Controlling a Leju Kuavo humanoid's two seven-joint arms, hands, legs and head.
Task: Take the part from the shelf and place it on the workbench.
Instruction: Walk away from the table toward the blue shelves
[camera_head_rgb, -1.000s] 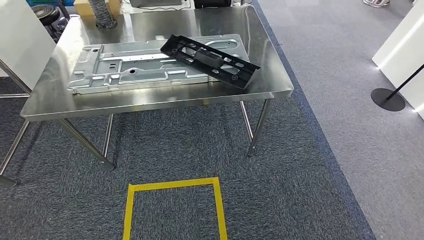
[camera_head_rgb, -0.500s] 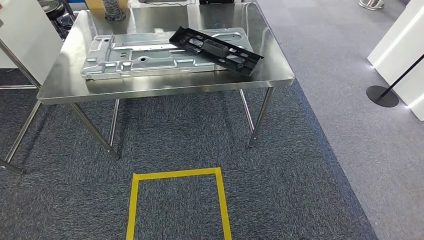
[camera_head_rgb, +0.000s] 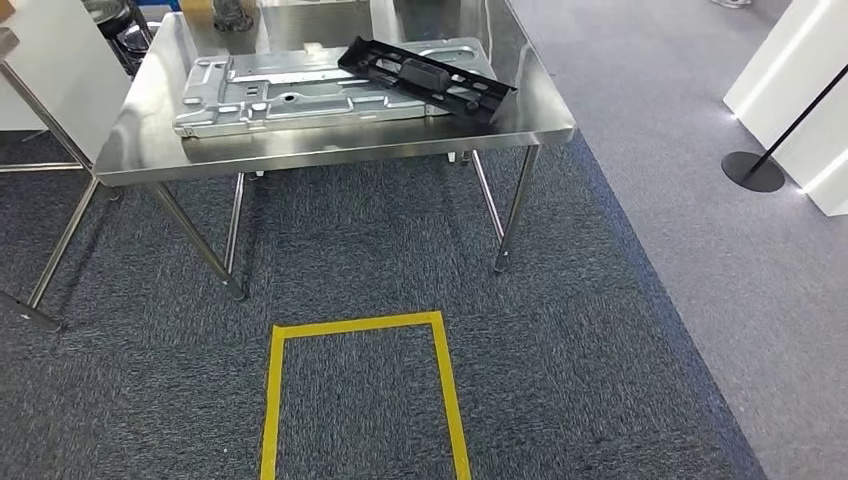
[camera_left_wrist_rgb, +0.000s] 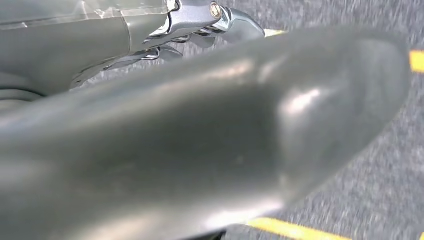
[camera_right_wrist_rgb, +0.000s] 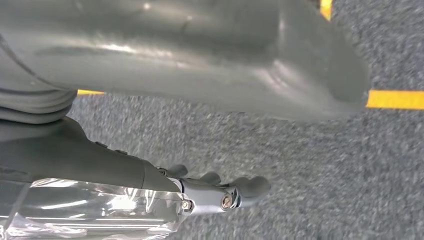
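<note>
- The stainless workbench (camera_head_rgb: 330, 150) stands ahead at the top of the head view, its polished top throwing back glare, its thin steel legs (camera_head_rgb: 514, 210) planted on the carpet.
- On the bench lies a big stamped metal panel (camera_head_rgb: 300, 95), flat, taking up much of the top.
- The black part (camera_head_rgb: 428, 78), a long perforated plastic piece, rests on the right end of that panel, set at an angle, its right tip reaching past the panel's edge near the bench's right side.
- At the bench's far left corner sits a coiled grey thing (camera_head_rgb: 232, 14), cut off by the frame, so I cannot tell what it is.
- The floor under and before the bench is dark blue-grey carpet (camera_head_rgb: 350, 260); to the right it gives way to a lighter grey strip (camera_head_rgb: 700, 150).
- A yellow tape outline (camera_head_rgb: 360, 385) marks a box on the carpet, near the bottom of the head view.
- Far right: a black round stanchion base (camera_head_rgb: 753, 171) with a slanting pole, just beside a white wall panel (camera_head_rgb: 800, 80).
- A white panel (camera_head_rgb: 50, 70) also stands at the left, beside the bench.
- Left hand (camera_left_wrist_rgb: 200, 125) hangs over the carpet and tape, holding nothing, fingers extended and uncurled.
- Right hand (camera_right_wrist_rgb: 200, 75) likewise hangs above the carpet, holding nothing, fingers stretched out loosely.
</note>
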